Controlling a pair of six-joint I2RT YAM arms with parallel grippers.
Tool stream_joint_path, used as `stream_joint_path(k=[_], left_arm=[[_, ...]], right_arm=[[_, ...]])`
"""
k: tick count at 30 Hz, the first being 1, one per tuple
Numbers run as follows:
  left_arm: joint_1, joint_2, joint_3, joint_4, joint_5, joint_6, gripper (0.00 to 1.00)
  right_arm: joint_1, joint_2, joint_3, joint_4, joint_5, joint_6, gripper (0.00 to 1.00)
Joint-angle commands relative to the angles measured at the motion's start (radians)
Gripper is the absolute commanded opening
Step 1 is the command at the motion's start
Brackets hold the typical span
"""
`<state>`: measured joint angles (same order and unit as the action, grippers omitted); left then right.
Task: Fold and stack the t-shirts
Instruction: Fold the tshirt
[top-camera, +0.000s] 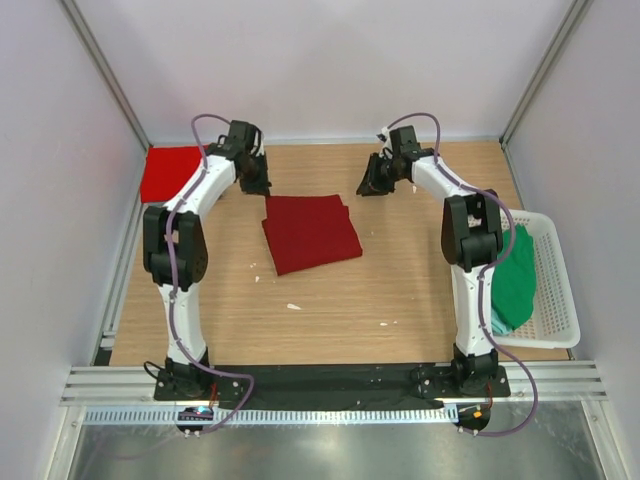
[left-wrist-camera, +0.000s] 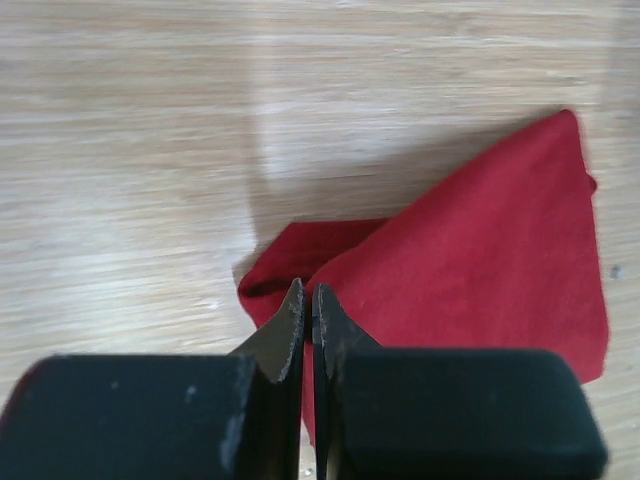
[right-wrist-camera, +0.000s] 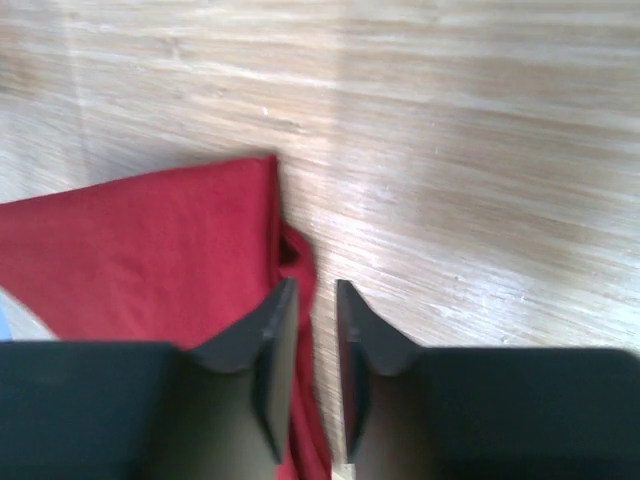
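Left tool (left-wrist-camera: 307, 300) closed, right tool (right-wrist-camera: 316, 292) slightly ajar

White arms (top-camera: 182, 300) with black joints and purple cables (top-camera: 210, 118)

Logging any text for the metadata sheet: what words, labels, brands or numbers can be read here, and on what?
No text can be read in any view.
Dark red t-shirt: plain, no print.
Bright red t-shirt: plain.
Green t-shirt and white basket: no label seen.
Small units by the arm bases: too small to tell.
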<state>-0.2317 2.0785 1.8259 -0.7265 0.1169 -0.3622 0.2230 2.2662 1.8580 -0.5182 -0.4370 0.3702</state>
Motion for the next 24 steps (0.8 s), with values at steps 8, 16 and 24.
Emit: stream_joint_path(k=[8,16,24], left_arm=[[0.043,0.115,0.093,-0.139,-0.196,0.028,0.21],[0.043,-0.127,-0.082,-0.094,-0.295,-0.01,0.44],[0.028,-0.238,-0.359,0.263,0.231,-0.219,0.27]], right_arm=[[-0.005,0.046,0.188,-0.034,0.012,0.029,0.43],[0.048,-0.118,-0.069,0.064,-0.091,0.094,0.55],[0.116,-0.122,-0.108,0.124,-0.129,0.142,0.47]])
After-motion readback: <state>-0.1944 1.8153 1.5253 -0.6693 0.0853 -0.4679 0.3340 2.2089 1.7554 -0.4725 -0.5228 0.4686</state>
